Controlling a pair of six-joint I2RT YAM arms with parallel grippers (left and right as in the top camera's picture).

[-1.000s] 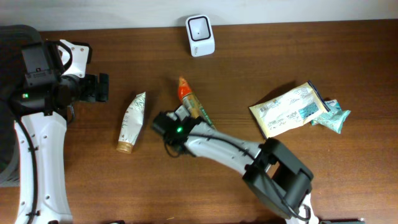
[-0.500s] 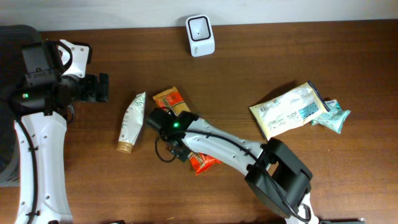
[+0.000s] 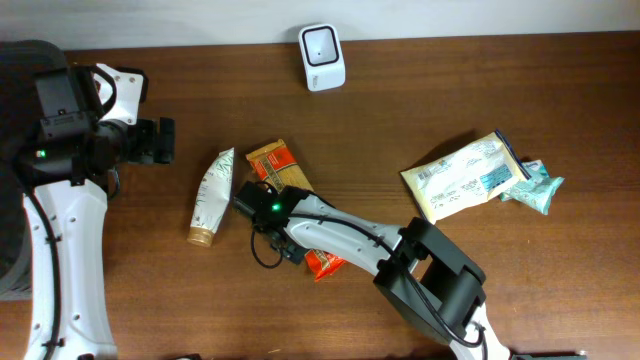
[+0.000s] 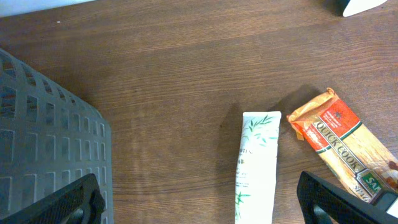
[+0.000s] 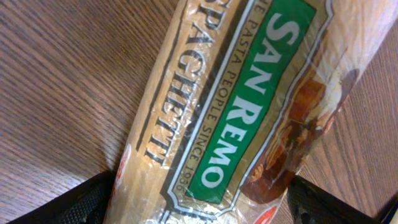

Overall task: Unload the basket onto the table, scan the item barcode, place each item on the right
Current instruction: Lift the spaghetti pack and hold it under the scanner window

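Wooden table (image 3: 500,80). Grey mesh basket (image 4: 43,137) at left edge. Left gripper (image 3: 160,140) beside it, jaws wide apart, nothing between them. Spaghetti packet (image 3: 275,160) flat at table centre, label up, slanting. Right gripper (image 5: 208,202) low over it, jaws spread, one finger each side, seemingly clear of wrapper; contact hard to judge. Pale snack bag (image 3: 465,175) far right. White tube (image 3: 212,190) just left of spaghetti. White scanner (image 3: 322,45) at back edge. Teal packet (image 3: 535,188) touching snack bag
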